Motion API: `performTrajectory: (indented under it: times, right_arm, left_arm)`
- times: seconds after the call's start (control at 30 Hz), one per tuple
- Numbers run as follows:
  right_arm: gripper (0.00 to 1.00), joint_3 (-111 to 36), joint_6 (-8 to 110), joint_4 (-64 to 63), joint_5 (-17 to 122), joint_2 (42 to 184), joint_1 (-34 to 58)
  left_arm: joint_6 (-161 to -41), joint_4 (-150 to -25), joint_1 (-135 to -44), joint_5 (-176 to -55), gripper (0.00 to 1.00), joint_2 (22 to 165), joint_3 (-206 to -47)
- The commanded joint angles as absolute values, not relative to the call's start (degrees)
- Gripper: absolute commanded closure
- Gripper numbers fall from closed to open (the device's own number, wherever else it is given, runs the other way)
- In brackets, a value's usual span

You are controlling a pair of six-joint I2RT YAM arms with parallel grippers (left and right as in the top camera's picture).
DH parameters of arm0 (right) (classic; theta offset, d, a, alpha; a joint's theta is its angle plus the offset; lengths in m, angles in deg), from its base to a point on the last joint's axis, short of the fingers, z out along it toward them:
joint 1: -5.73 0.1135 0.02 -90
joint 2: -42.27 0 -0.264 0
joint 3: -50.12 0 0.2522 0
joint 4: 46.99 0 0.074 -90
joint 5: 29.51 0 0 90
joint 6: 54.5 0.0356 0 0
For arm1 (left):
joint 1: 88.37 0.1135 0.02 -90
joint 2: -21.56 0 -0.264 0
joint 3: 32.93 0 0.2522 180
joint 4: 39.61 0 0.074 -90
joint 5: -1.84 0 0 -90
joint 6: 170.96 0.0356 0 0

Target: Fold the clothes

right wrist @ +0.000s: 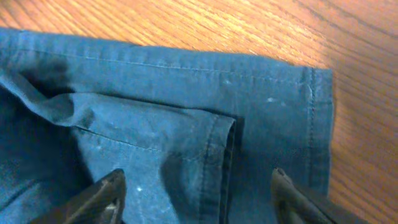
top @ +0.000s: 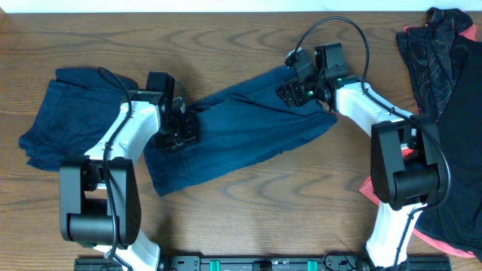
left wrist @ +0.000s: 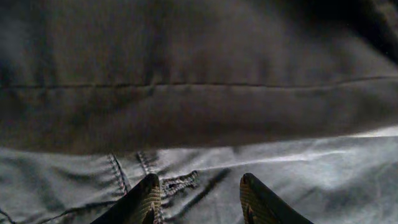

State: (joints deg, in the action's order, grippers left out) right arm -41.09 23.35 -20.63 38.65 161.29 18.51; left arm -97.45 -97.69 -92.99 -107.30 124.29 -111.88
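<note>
The left gripper [top: 179, 129], fingers parted and holding nothing, sits over the lower-left end of the blue trousers [top: 241, 128]. Their long axis runs diagonally up across the table [top: 248, 218] toward the right. At that upper-right end the right gripper [top: 303, 89] hangs spread wide and empty above the hem [right wrist: 273, 118], so each arm is nearest its own end.

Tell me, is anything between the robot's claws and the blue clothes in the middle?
No, nothing visible. The left gripper and right gripper both hang open right over the blue garment, only cloth beneath their fingers.
</note>
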Motion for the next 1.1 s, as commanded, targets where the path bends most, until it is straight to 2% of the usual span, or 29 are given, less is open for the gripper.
performTrajectory:
  times: [0.0,0.13,0.73,0.87,1.07]
  right_arm:
    - [0.31,-41.4,23.7,-20.5,39.7,161.6,18.5]
    - [0.36,-41.4,24.4,-20.6,39.7,161.7,18.7]
    - [0.36,-41.4,25.8,-22.5,39.5,164.5,19.3]
    - [0.44,-41.4,25.8,-22.0,39.4,164.5,19.4]
    - [0.48,-41.4,25.8,-21.7,39.4,164.5,20.1]
  left_arm:
    - [-97.8,-96.8,-93.1,-107.1,0.56,125.8,-110.5]
    - [-97.8,-95.9,-93.1,-107.0,0.56,126.2,-109.7]
    - [-97.8,-95.5,-93.2,-107.0,0.56,126.4,-109.5]
    - [-97.8,-95.5,-93.2,-107.0,0.56,126.4,-109.5]
    - [-97.8,-95.5,-93.2,-107.0,0.56,126.4,-109.5]
